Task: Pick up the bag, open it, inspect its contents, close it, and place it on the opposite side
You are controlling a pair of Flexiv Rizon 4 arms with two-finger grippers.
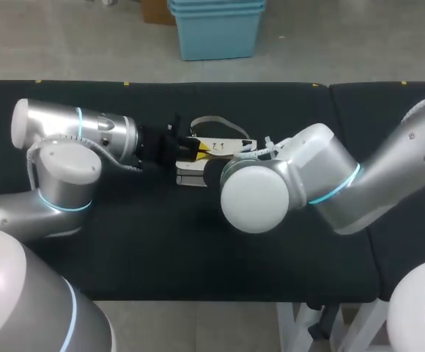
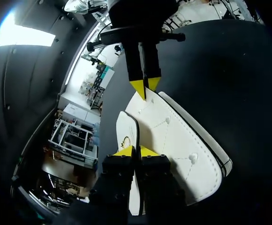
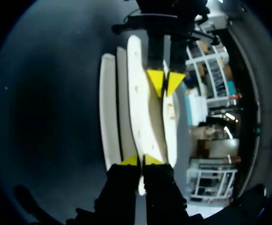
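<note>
White bag (image 2: 173, 136) in left fingers (image 2: 124, 151) and right fingers (image 3: 129, 161).

Bag (image 1: 220, 143) half hidden behind right arm (image 1: 308, 180)

The counter (image 1: 198, 249) is covered in matte black. A second black section (image 1: 388, 95) butts against the counter's right end along a seam (image 1: 335, 110). Small yellow marks (image 1: 127, 83) dot the counter's far edge, and white legs (image 1: 293, 323) stand under its near edge.

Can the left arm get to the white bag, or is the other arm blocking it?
Yes, it seems so: the left gripper pinches one end of the white bag, and the right gripper holds the opposite end, not in its way.
</note>
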